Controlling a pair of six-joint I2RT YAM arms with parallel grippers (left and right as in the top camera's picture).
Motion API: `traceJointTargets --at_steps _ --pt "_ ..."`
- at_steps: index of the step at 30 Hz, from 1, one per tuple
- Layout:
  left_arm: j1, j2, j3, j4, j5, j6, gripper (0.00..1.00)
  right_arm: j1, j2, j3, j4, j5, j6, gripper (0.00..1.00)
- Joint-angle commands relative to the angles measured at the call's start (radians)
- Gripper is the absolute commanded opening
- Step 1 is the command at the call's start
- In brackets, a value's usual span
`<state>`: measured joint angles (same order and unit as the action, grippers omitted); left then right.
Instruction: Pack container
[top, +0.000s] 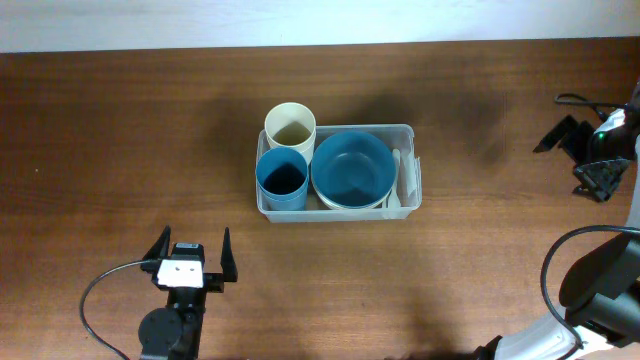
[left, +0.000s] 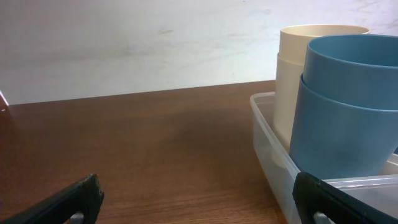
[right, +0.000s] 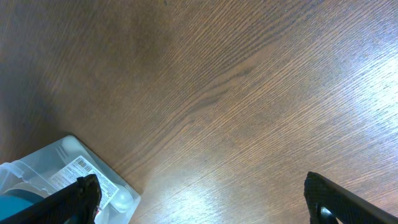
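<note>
Fingers (left: 68, 202) of L arm spread wide, holding nothing; R fingers (right: 336, 199) also wide, empty. Bin (top: 335, 213) sits mid-worktop (top: 120, 130), seen overhead at 2 o'clock from L, 9 o'clock from R. Risk: blue cup (top: 282, 178) & cream cup (top: 290, 124) stand well above rim, so low sweep from L could tip them or shove bin. Blue bowl (top: 350, 165) fills 3 o'clock side.

The table (top: 120, 150) is dark brown with fine, streaky wood grain. The container (top: 340, 214) is clear and colourless, and a white barcode label (right: 87, 171) sits at one end. The cream cup (top: 290, 125) stands out against the mid-blue cup (top: 282, 178) and the matching blue bowl (top: 352, 166). A pale rim under that bowl may be cream. The left gripper (top: 193, 240) is black with a white plate.
</note>
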<state>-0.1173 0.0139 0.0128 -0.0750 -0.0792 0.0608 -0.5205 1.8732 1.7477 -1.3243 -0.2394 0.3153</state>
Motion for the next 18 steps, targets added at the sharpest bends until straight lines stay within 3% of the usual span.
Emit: traceJointTargets --at_steps 1,10,18 --pt "0.004 -0.009 -0.004 -0.001 -0.004 0.013 0.99 -0.003 -0.018 0.010 0.000 0.009 0.008 0.99" --pt "0.004 -0.009 -0.004 -0.001 -0.004 0.012 0.99 0.069 -0.001 0.009 -0.008 0.128 0.007 0.99" --pt "0.004 -0.009 -0.004 -0.001 -0.005 0.012 0.99 0.355 -0.021 0.003 0.028 0.605 0.007 0.99"
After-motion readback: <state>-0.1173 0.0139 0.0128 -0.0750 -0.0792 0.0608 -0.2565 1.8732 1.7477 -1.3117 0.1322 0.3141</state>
